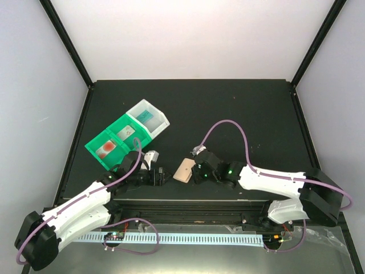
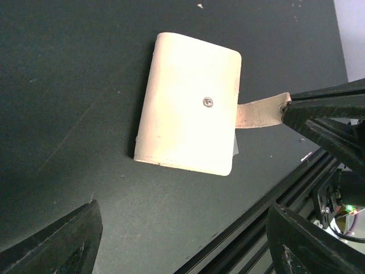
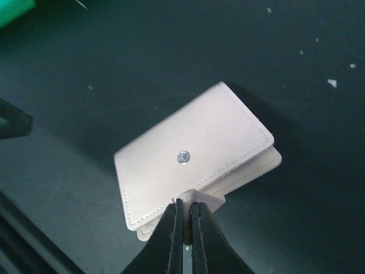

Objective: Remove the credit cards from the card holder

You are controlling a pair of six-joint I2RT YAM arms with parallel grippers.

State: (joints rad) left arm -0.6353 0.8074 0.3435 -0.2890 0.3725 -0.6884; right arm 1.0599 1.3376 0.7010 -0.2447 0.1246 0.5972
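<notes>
The card holder is held up, shut, above the black table, close to the front edge, between the two claws. It is pale tan, with a small silver snap in the middle of its top. A short strap sticks out from one side.

The right claw is squeezed tight on that strap, with its two fingers pressed together and the strap between them. The left claw is just beside the holder on the other side and does not touch it. Its fingers stand wide apart with nothing in them.

Farther back and to the left sit a green bin and a white bin, touching each other. A teal card lies in the white bin. A pale card lies in one part of the green bin, and a card with a red blotch lies in the other part.
</notes>
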